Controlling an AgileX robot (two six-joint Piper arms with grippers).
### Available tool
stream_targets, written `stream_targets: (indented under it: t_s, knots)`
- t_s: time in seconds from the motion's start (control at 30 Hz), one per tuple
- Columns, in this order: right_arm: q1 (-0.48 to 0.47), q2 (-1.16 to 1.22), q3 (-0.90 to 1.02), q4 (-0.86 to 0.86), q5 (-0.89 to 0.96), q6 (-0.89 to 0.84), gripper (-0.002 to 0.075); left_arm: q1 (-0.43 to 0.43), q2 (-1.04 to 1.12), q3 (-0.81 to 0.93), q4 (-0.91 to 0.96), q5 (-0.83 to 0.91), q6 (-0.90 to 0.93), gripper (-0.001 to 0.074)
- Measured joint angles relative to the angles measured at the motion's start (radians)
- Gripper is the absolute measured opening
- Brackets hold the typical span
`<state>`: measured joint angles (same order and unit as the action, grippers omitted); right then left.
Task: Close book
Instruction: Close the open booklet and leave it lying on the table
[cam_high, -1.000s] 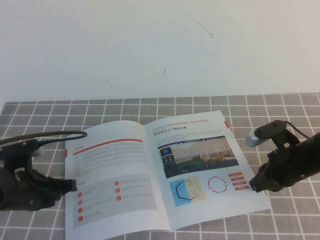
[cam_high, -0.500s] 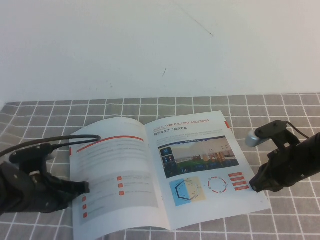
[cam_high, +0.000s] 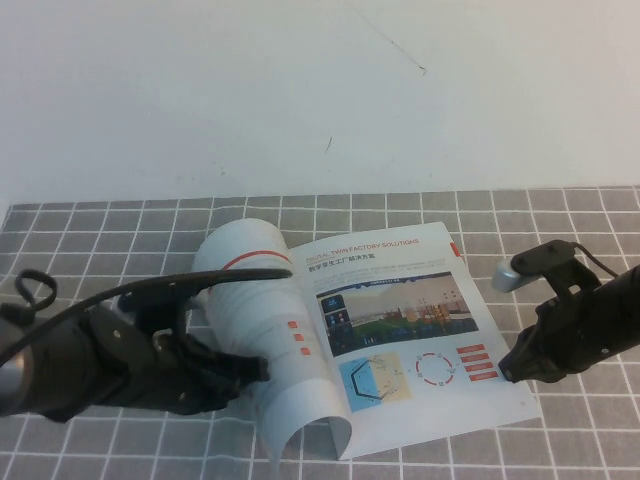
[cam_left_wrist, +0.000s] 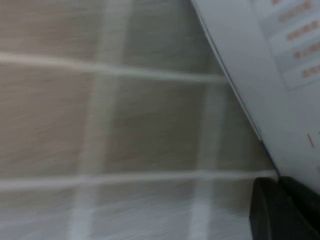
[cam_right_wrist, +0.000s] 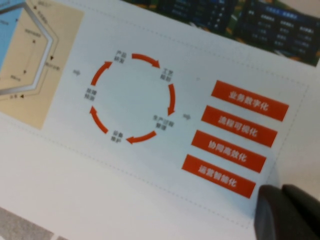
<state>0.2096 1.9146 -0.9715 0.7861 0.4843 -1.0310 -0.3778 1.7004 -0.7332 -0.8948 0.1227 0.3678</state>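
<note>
High view: a thin, glossy paper book (cam_high: 400, 330) lies open on a desk (cam_high: 100, 230) covered in grey cloth with a white grid. Its spine runs from the far side to the near side, leaning a little, and the headings point toward the wall (cam_high: 300, 90). The right page lies flat. The left page (cam_high: 255, 300) is curled up into a rounded arch over the spine side. The black left tool (cam_high: 250, 370) sits low at the near foot of that arch and seems to be tucked against the lifted sheet; I cannot tell whether it is open or closed. The black right tool (cam_high: 510, 368) rests at the flat page's outer edge, its state likewise unclear

Left wrist view: blurred grid cloth, a slanting white page edge, and a dark tool tip beside it

Right wrist view: smooth print with a ring of red arrows (cam_right_wrist: 132, 97) and four red labels (cam_right_wrist: 240, 135), a dark tip on the page corner
</note>
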Motion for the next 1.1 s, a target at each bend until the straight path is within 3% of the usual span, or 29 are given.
stream_targets:
  t_s: [0.33,0.53,0.67,0.9,1.1]
  knots:
    - [0.0,0.006,0.0,0.05,0.012,0.0,-0.0003,-0.11,0.008,-0.232,-0.005,0.102,0.042,-0.0004]
    - [0.0,-0.001,0.0,0.047,0.001,0.002,-0.0003,-0.114,-0.027,-0.321,0.016,0.173,0.077,-0.0004]
    - [-0.002,-0.057,0.004,-0.05,-0.021,0.039,-0.0003,-0.114,-0.113,-0.34,0.071,0.182,0.087,-0.0004]
    - [-0.086,-0.27,0.004,-0.308,0.015,0.272,-0.0003,-0.114,-0.346,-0.341,0.381,0.231,0.027,-0.0004]
    - [-0.132,-0.516,0.004,-0.383,0.088,0.321,-0.0003,-0.114,-0.54,-0.341,0.887,0.382,-0.352,-0.0004]
